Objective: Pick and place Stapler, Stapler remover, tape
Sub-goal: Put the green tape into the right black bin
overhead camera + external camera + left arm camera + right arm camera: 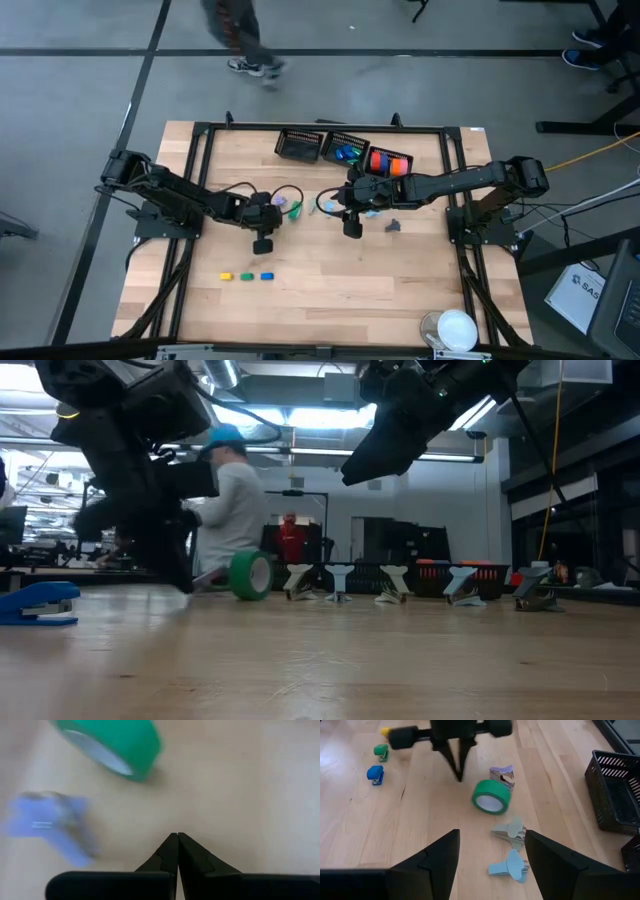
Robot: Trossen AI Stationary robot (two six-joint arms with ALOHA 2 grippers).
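A glossy green roll of tape stands on edge on the pale, fine-grained wooden table, its white core facing the right wrist camera. Just beside it lies a lilac claw-shaped staple remover with metal teeth. Two pastel blue-green claw removers lie near the right arm's fingers. The left gripper hovers close to the roll with its matte black fingers pinched together on nothing. The right gripper hangs above the table with its blunt black fingers spread apart and empty.

Three tiny squat plastic pieces, yellow, green and blue, sit in a row well apart from the roll; they look like small staplers. Black mesh baskets line the table's far edge. Beyond is a workshop with ceiling lights, where a blurred person in a blue cap shows.
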